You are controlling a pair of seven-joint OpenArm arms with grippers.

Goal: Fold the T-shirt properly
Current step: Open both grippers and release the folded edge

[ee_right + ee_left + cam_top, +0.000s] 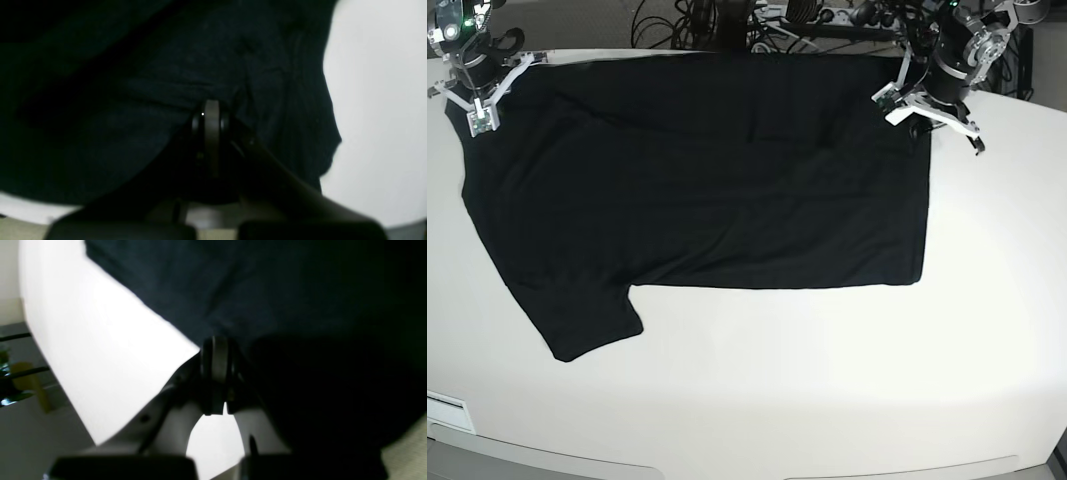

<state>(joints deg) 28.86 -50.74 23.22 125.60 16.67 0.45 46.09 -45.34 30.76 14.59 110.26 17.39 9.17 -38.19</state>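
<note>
The T-shirt (717,170) is held spread plain side up over the white table (827,380), long axis left to right in the base view, one sleeve pointing toward the near left. Its far edge is pinched at both corners by the left gripper (917,120) and the right gripper (477,100). Both wrist views are dark and blurred.

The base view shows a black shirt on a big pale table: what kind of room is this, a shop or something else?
Probably a robotics lab or test bench, not a shop. Two robot arms work the far corners of the white table, tangled cables run behind it, and a single T-shirt is held up by its far edge.
</note>
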